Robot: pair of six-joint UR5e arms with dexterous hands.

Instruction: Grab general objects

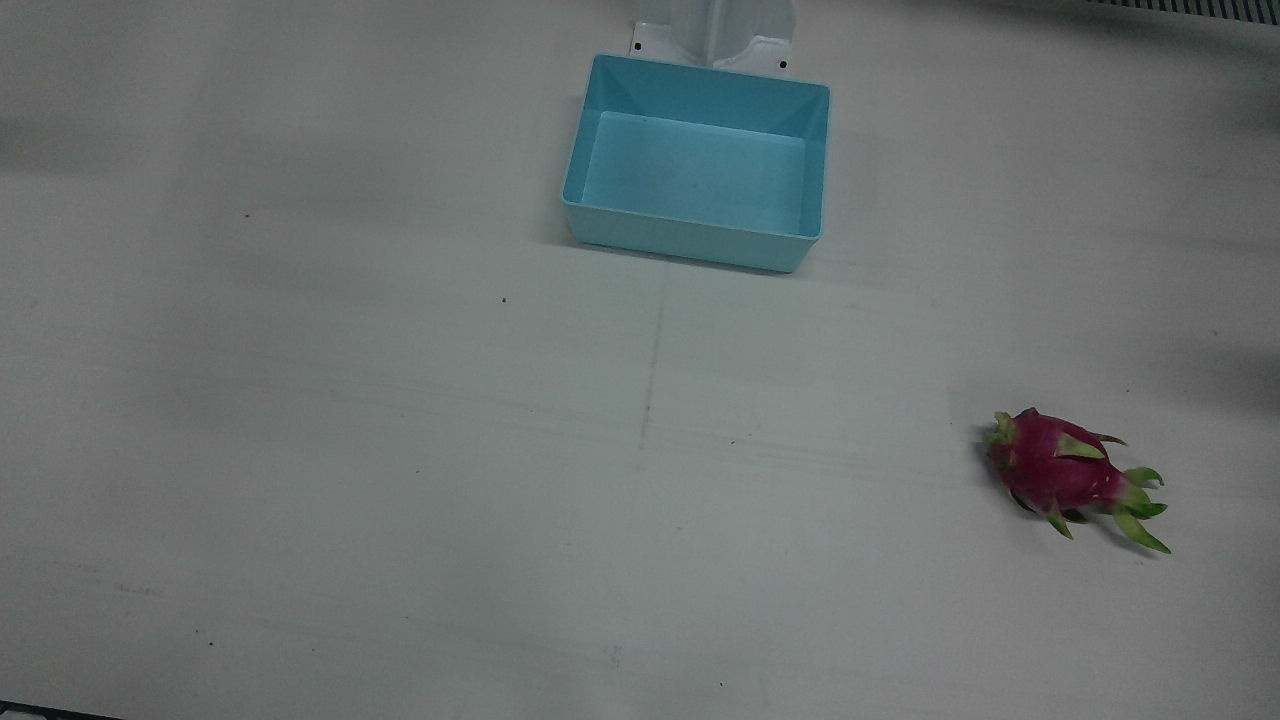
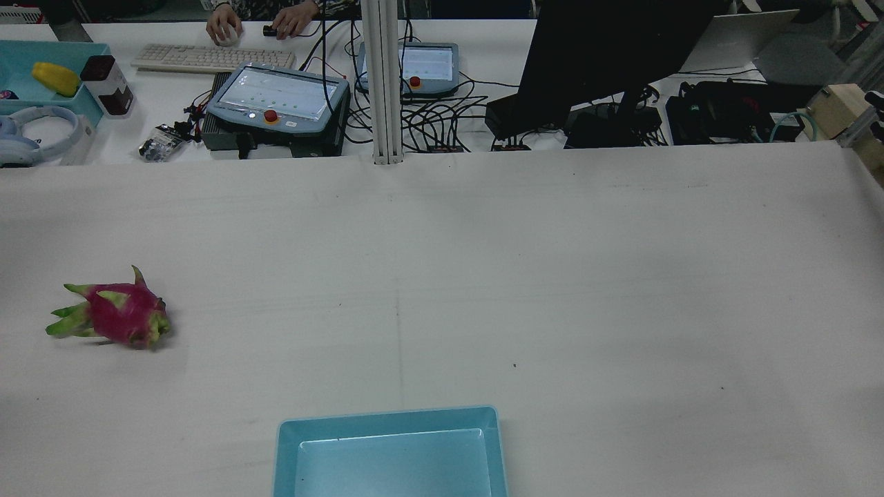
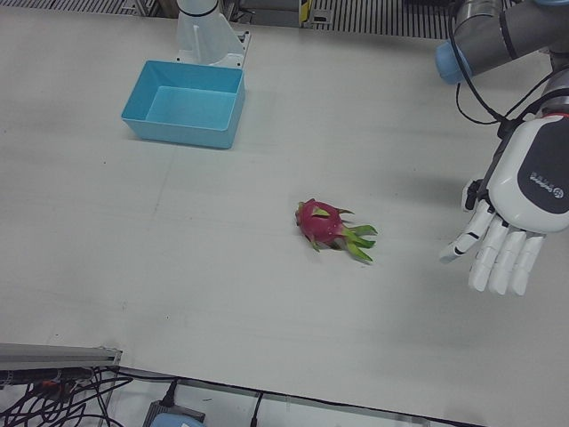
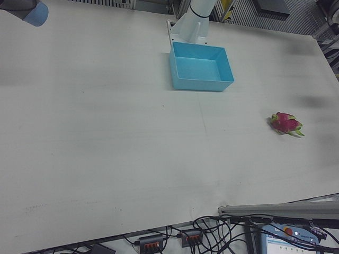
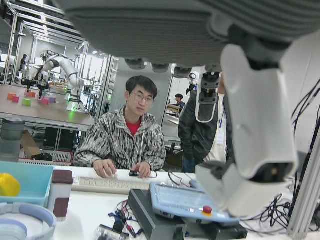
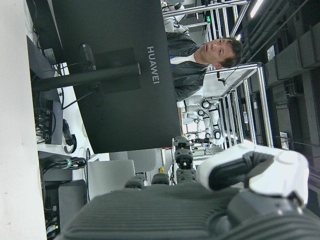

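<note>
A pink dragon fruit [image 1: 1062, 476] with green scales lies on its side on the white table, at the robot's left. It also shows in the rear view [image 2: 117, 315], the left-front view [image 3: 325, 222] and the right-front view [image 4: 286, 123]. My left hand [image 3: 518, 206] hangs open and empty above the table, fingers nearly level, well to the view's right of the fruit and apart from it. Its palm and thumb fill part of the left hand view. My right hand [image 6: 250, 180] shows only in its own view, fingers apart, holding nothing, facing the monitor side.
An empty light-blue bin [image 1: 690, 238] stands near the robot's pedestal, also in the rear view [image 2: 387, 416] and the left-front view [image 3: 182, 135]. Beyond the table's far edge are teach pendants [image 2: 276, 103], a monitor [image 2: 608, 55], cables and people.
</note>
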